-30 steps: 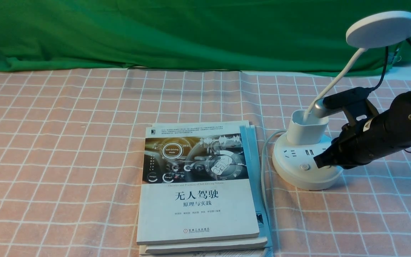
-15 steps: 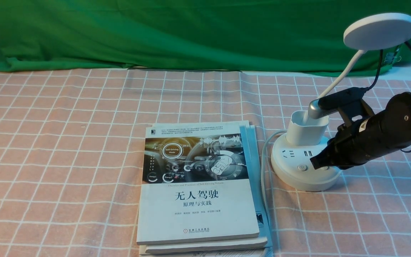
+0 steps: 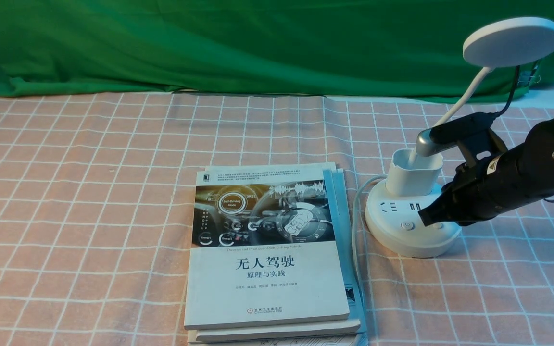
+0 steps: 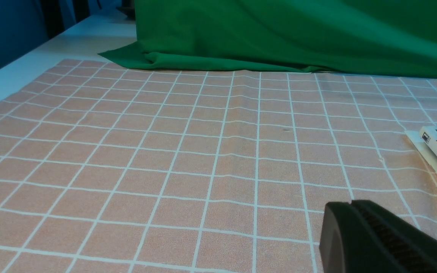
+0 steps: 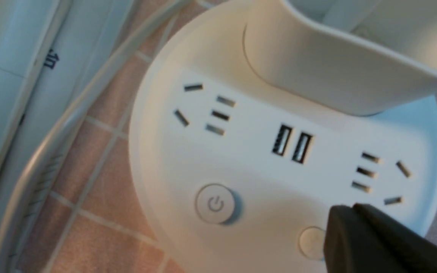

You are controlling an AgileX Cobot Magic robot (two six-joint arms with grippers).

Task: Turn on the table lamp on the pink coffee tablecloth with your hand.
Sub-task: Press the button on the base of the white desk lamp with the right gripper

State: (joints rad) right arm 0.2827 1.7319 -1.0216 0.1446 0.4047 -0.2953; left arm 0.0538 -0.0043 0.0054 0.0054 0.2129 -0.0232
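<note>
A stack of books [image 3: 267, 250] lies at the near edge of the pink tablecloth [image 3: 89, 192]. Just to its right, toward the right edge, stands the table lamp [image 3: 411, 178] with its cord [image 3: 355, 226] running between the two.

The right gripper [image 3: 425, 218] reaches in from the right edge with its jaws pressed together and nothing held. In the wrist view its tip [image 5: 340, 214] sits at the plain button [image 5: 309, 240], while the power button [image 5: 216, 204] beside it is uncovered; actual contact cannot be told.

Compared with a second ago, the whole lamp stands slightly further left and the tip has followed it. Over the last half second the base has held its place. This looks like a push that slid the lamp, not a clean press.

The head [image 3: 511, 42] shows no glow, so the lamp is probably still off.

The left gripper [image 4: 340, 207] hangs over bare tablecloth, jaws together and empty. A green cloth [image 3: 258, 43] closes the far edge.
</note>
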